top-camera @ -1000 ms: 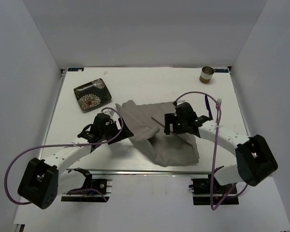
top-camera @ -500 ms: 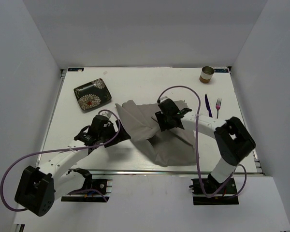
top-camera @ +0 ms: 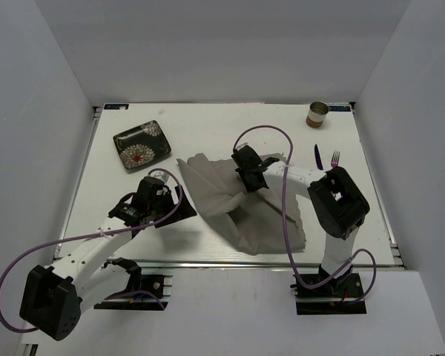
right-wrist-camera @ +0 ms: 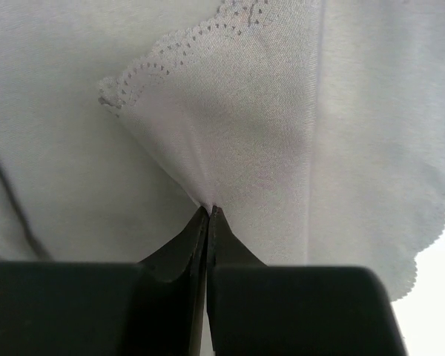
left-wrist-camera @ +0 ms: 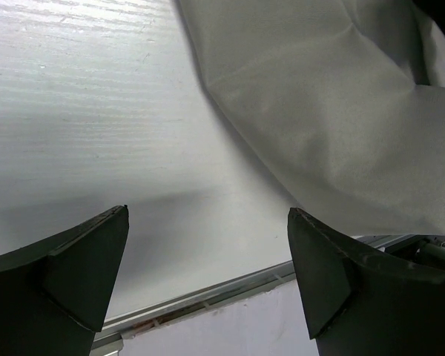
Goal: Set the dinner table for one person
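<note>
Where the large flat white rectangular dinner table (top-camera: 208, 126) spans the enclosure floor, a crumpled grey cloth placemat (top-camera: 263, 222) lies at its centre. On it, the right gripper (right-wrist-camera: 208, 211) has its jaws pressed together, pinching a raised fold of cloth. Beside the cloth's left edge, the left gripper (left-wrist-camera: 208, 215) is spread wide and holds nothing.

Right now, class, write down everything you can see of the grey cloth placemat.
The grey cloth placemat is thin, matte fabric with a scalloped, dot-punched border. It lies crumpled and folded over itself, not spread flat, near the middle of the white dinner table. The right tool is shut on a pinch of it, so the cloth rises to a small peak there.
</note>
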You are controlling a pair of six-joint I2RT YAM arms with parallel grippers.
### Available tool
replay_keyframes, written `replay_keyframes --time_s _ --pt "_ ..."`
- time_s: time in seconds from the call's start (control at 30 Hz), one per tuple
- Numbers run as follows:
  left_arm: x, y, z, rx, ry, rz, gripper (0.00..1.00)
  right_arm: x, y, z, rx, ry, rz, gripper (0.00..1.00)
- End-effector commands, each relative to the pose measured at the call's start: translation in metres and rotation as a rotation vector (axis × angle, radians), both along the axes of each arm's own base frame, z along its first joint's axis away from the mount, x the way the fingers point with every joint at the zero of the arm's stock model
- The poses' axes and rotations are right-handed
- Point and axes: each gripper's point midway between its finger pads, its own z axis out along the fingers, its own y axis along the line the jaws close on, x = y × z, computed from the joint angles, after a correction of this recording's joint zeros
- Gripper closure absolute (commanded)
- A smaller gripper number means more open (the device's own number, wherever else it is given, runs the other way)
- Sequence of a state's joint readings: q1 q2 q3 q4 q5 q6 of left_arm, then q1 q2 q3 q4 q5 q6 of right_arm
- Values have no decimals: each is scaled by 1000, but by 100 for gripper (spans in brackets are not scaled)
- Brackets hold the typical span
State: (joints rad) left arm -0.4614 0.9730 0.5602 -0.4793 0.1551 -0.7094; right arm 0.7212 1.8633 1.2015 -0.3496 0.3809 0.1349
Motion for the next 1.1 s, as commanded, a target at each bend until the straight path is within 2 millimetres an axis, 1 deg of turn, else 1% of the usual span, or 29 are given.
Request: replay_keyframes --time_s 0.0,0.1,0.2,0.23,0.27,0.3,0.33,0.37,0.43,0.47,0.5,0.53,0.57,0.6,0.63,0.67,0.7,0.73,0.77,0.8,0.83,0.87,0.9,0.93,1.0,1.03,1.07 --pt "5 0 14 7 -43 -16 3 18 -2 27 -4 -76 -29 100" --pt "5 -1 14 5 -39 -19 3 28 -6 43 15 -109 -49 100" --pt "5 -1 16 3 -47 -18 3 44 -25 46 7 -107 -110 100" --pt "5 -1 18 2 -48 -18 3 46 -30 44 2 -97 -128 100" --pt "5 0 19 3 -50 -17 3 52 -38 45 9 -95 -158 100" --pt "5 0 20 4 -55 -14 3 59 -50 48 5 -102 -201 100" --pt "4 2 22 7 -56 -11 3 61 -58 50 9 -105 -244 100" --pt "4 3 22 11 -58 -9 3 70 -78 56 -11 -134 -312 100" --pt "2 5 23 21 -58 -5 3 75 -95 65 -31 -157 -383 100" --pt "2 6 25 22 -61 -3 3 72 -109 68 -60 -138 -432 100" --pt "2 7 26 25 -65 1 3 80 -117 84 -68 -171 -473 89" --pt "1 10 25 36 -56 8 3 81 -120 92 -66 -180 -491 62" --pt "2 11 27 39 -61 15 3 77 -123 97 -71 -179 -508 11" --pt "2 12 28 41 -59 24 3 75 -120 109 -47 -195 -504 11" --pt "3 14 27 53 -55 40 3 73 -113 111 -14 -187 -484 11" --pt "4 15 28 50 -50 61 3 70 -97 112 69 -159 -437 11" --pt "4 17 28 57 -45 75 3 58 -82 113 128 -138 -382 11" --pt "5 21 27 70 -42 100 3 48 -58 108 223 -79 -296 12" --pt "8 28 28 92 -38 154 3 38 -48 100 249 -54 -269 14" --pt "7 28 29 87 -29 164 3 31 -36 99 273 -33 -242 15" --pt "10 34 30 108 -35 203 3 19 -30 87 277 14 -219 16" --pt "11 36 32 104 -29 236 3 10 -22 78 295 57 -205 17" --pt "11 40 34 118 -20 257 3 2 -12 74 310 76 -184 17" --pt "13 45 34 135 -17 299 3 -18 2 61 334 133 -132 18" --pt "13 52 32 166 5 335 3 -35 18 56 372 169 -91 19" --pt "12 56 33 183 20 368 3 -46 23 50 371 196 -76 19" --pt "12 58 33 191 27 383 3 -53 30 52 380 202 -56 19"
